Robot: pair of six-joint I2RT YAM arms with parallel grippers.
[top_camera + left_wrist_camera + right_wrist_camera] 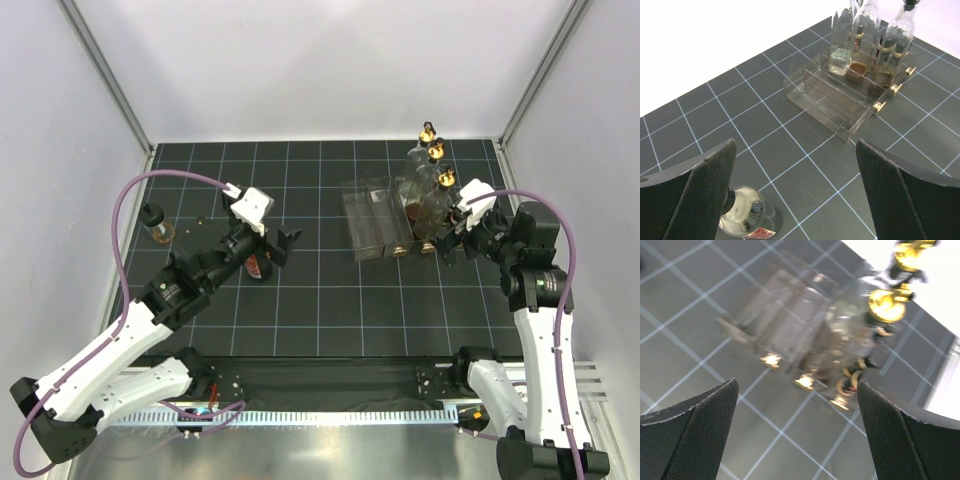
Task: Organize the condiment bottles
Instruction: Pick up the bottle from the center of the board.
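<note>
The black gridded bench (330, 300) carries a clear divided rack (372, 222) toward its far right corner, with three tall gold-topped bottles (437, 152) standing at its right-hand end. Both pincers gape wide, holding nothing — the right gripper (797, 382) just beside the rack, the left gripper (795, 144) over a red-labelled bottle (747, 217) left of centre. A small black-capped bottle (156, 224) stands near the left edge.

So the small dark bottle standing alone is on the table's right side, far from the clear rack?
No, it is on the left side. The top view shows the small dark bottle standing alone there, far from the clear rack.
</note>
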